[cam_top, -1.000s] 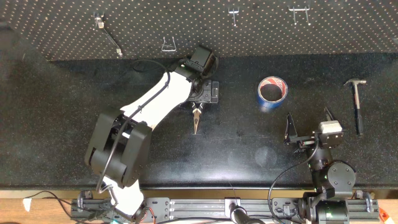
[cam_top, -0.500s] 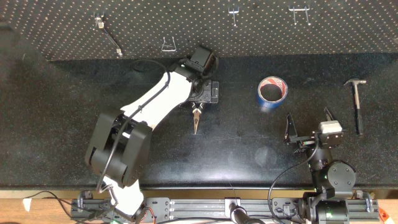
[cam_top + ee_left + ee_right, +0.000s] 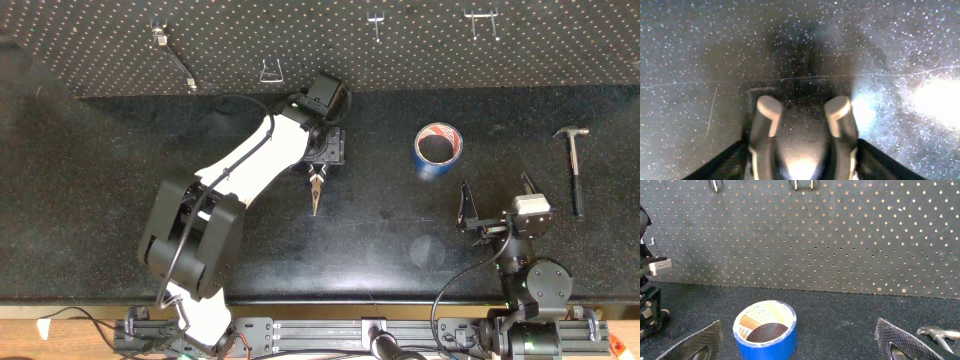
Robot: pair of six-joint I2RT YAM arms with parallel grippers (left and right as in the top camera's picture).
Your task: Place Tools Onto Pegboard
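The pliers [image 3: 315, 188] lie on the black table, nose pointing toward the arms' bases. My left gripper [image 3: 324, 158] points down over their handle end, just in front of the pegboard [image 3: 420, 50]. In the left wrist view the two pale handle ends [image 3: 769, 111] stand between my dark fingers [image 3: 722, 162], and the gripper [image 3: 802, 165] looks shut on them. A blue tape roll [image 3: 438, 148] sits to the right, and shows again as the tape roll [image 3: 765, 330]. The hammer [image 3: 573, 170] lies at far right. My right gripper [image 3: 495, 205] rests open near its base, short of the tape.
A thin dark tool [image 3: 175, 55] hangs on the pegboard at the left. Bare hooks [image 3: 270, 70] [image 3: 376, 22] [image 3: 482, 20] stick out of the board. The hammer head [image 3: 937, 334] shows beside my right finger. Open table lies left of the left arm.
The left gripper's jaws have narrowed around the pliers' handles. The pliers, the tape, the hammer and the right arm have stayed put.
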